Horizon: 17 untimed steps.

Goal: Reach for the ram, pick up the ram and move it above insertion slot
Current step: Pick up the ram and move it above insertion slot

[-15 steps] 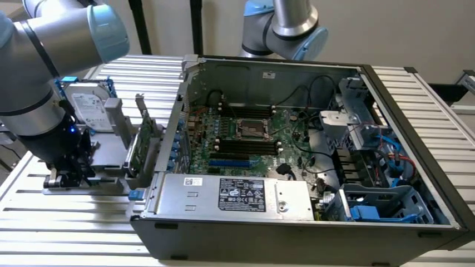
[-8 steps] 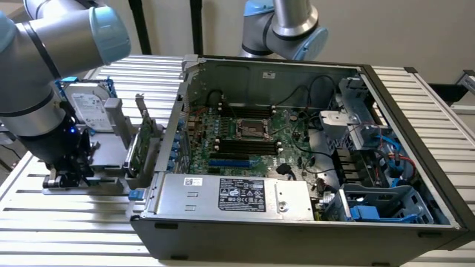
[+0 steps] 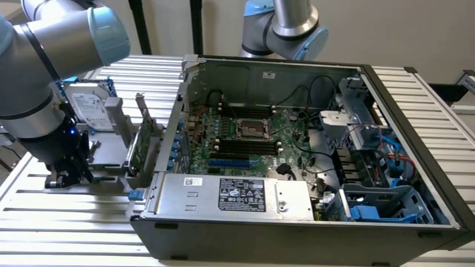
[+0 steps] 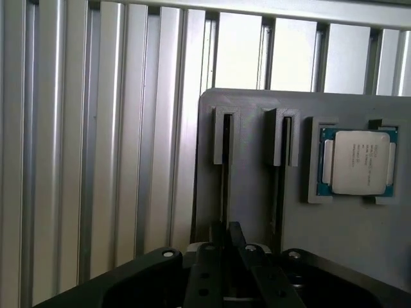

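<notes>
We have the fingers (image 4: 235, 237) closing in on the thin dark top edge of the ram (image 4: 225, 179), which sits edge-up in the holder (image 4: 250, 199) slot directly between them.

Risks, as we judge them:
- The grip lands on a thin edge, so any off-centre bite could cock the stick, which then binds on the slot walls or drags the holder up off the worktop (image 4: 96, 160).
- A shallow bite could let it slip out.
- The upright card (image 3: 141, 142) and hard drive (image 3: 89, 105) stand close beyond the fingers, so a swing towards the case (image 3: 297, 233) could clip them or its near wall.

Count, out from the fingers:
- 2 rams
- 2 holder slots, the second (image 4: 281, 173) just beside the fingers
- 1 CPU (image 4: 359, 162) past that
- 1 card
- 1 drive
- 1 open case
- a bank of dark board slots (image 3: 245, 146), which we can't count reliably
- 2 arms in view, the second (image 3: 286, 25) behind the case
</notes>
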### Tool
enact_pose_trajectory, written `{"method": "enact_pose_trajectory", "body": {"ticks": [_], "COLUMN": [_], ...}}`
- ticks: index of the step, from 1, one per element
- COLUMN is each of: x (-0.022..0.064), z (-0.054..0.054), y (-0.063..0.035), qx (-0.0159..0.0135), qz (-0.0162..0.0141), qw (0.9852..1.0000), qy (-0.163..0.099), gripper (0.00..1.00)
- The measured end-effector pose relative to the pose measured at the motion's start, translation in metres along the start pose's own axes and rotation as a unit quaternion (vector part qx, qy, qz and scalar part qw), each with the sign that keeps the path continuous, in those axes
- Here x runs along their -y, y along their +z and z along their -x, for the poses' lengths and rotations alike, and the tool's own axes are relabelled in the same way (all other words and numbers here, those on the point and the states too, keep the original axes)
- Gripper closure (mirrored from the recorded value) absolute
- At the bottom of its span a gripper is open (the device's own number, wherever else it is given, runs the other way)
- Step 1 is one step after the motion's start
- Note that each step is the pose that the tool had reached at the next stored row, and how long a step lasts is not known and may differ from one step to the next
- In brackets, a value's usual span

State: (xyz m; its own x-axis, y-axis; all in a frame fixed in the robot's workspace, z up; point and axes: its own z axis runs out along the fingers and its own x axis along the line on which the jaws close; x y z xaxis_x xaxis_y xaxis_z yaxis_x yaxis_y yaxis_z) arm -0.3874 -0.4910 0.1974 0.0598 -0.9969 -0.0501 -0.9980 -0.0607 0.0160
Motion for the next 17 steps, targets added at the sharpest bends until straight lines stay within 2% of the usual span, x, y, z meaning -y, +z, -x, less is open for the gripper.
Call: {"method": "enact_pose_trajectory", "body": {"ticks": [9, 17], "x": [0.0005, 0.0006], "z": [-0.0003, -0.0002], "y": [0.0001, -0.0009], "qx": [0.0003, 0.0003], "qz": [0.0025, 0.0030], "qw": [1.0000, 1.0000], "qy": [0.005, 0.005], "gripper": [0.87, 0.87]}}
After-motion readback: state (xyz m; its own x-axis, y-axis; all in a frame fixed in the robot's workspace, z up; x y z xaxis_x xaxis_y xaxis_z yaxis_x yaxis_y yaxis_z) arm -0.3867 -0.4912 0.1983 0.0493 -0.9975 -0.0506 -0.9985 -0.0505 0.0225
